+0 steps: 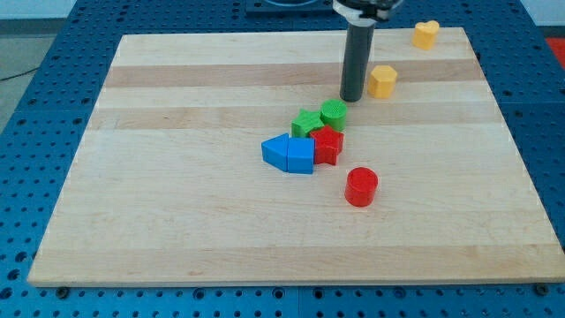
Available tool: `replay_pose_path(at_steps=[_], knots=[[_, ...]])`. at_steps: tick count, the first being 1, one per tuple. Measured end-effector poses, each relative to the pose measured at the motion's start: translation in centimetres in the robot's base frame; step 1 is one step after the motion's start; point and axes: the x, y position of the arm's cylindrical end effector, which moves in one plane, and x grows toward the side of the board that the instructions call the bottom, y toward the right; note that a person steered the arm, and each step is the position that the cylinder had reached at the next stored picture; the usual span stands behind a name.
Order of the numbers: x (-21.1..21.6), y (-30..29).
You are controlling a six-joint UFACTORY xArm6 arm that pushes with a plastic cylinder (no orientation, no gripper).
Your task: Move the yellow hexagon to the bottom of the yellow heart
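My tip point(352, 98): down on the bench, at the lower end of the dark rod that drops in from the view's top, a little right of centre.
Gripper: there isn't one on this arm, just the straight rod, so nothing spread, nothing pressed together, nothing pinched.
Yellow hexagon point(382, 81): here's the one to watch, sitting just beside my tip on the view's right; a thin strip of wood seems to show between them, though I can't say for sure whether they touch.
Yellow heart point(426, 34): up by the bench's top right corner, well apart from the hexagon, which lies below it and to the view's left.
Green cylinder point(334, 114): right below my tip, close under it, at the top of the middle cluster.
Green star point(306, 124): snug against the green cylinder on the view's left.
Red star point(327, 144): tucked under the two greens, touching or as good as touching them.
Blue blocks point(290, 154): two of them side by side, pressed to the red star's left; the right one looks square, the left one's shape I can't make out.
Red cylinder point(361, 186): standing alone, below and to the view's right of the cluster, clear of it.
Bench point(177, 212): pale wooden board with lengthwise stripes, lying on a blue perforated surface point(26, 132).
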Motion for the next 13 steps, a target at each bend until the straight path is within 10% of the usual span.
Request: replay_pose_path(at_steps=[4, 6, 13], knots=[[4.8, 7.9], [-2.6, 9.6], [-4.2, 12.9]])
